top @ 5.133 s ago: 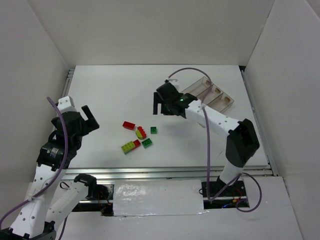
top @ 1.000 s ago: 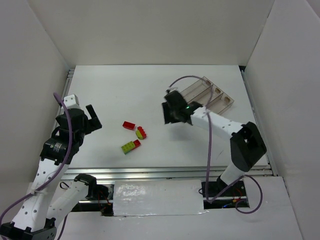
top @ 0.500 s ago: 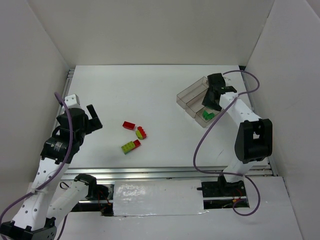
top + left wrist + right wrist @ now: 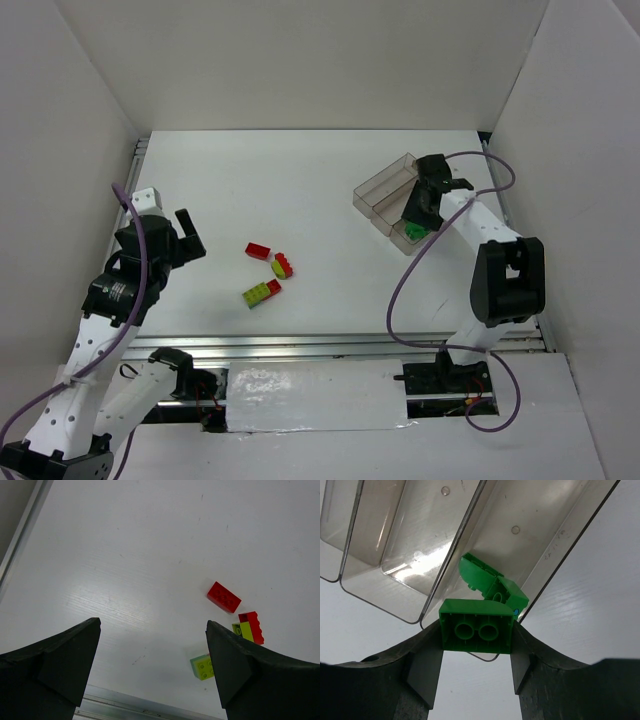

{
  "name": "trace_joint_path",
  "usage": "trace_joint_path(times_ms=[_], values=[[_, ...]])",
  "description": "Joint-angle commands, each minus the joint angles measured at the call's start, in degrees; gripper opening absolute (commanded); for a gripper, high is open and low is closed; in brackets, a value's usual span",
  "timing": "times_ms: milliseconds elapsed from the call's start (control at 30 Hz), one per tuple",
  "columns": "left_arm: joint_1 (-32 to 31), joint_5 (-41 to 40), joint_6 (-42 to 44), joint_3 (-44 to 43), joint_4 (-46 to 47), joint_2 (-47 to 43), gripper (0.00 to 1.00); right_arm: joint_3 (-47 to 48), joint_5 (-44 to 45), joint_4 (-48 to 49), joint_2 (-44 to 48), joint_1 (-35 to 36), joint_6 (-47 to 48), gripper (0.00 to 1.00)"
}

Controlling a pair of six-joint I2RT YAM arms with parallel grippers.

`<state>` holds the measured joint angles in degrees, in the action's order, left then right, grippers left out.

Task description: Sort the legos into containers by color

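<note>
three joined clear brownish trays (image 4: pixel 385 186) askew near the table's far right corner. two green bricks (image 4: pixel 492 580) tilted in the tray nearest the right edge; third green brick (image 4: pixel 476 632) held just above that tray's end, hollow underside showing. loose mid-table: red brick (image 4: pixel 258 250), red-and-yellow clump (image 4: pixel 282 266), yellow-green-and-red clump (image 4: pixel 261 292).

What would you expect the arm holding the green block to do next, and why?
Probably open its jaws and let go. They pinch a green brick just above the end of the tray compartment where two other green bricks lie, so dropping it there would keep the greens together.
</note>
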<state>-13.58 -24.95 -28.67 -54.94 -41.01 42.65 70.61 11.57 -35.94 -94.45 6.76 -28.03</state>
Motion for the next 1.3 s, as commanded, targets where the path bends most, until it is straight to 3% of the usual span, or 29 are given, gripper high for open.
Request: trace_joint_path(times_ms=[0,300,500,567,867,1100,1267], values=[[0.3,0.6,0.7,0.4,2.5,0.0,1.00,1.4,-0.4,1.4,-1.3,-1.2,0.3,0.50],[0.3,0.7,0.8,0.4,2.6,0.1,0.99,4.2,-1.1,0.3,-5.6,-3.0,0.6,0.58],[0.3,0.9,0.9,0.4,2.7,0.1,1.00,7.8,0.0,-1.0,-7.1,-3.0,0.5,0.80],[0.3,0.9,0.9,0.3,2.7,0.0,1.00,8.8,1.4,-1.8,-7.0,-3.0,0.1,0.95],[0.3,0.9,0.9,0.4,2.8,0.0,1.00,7.1,0.6,-2.3,0.9,-1.6,-0.5,0.97],[0.3,2.2,-0.2,-0.7,2.3,2.7,0.99,-1.2,-0.9,1.4,14.9,12.5,0.2,1.00],[0.3,6.3,-2.6,-2.8,1.4,7.3,0.99,-4.8,-1.6,4.0,17.1,25.8,-2.5,1.00]])
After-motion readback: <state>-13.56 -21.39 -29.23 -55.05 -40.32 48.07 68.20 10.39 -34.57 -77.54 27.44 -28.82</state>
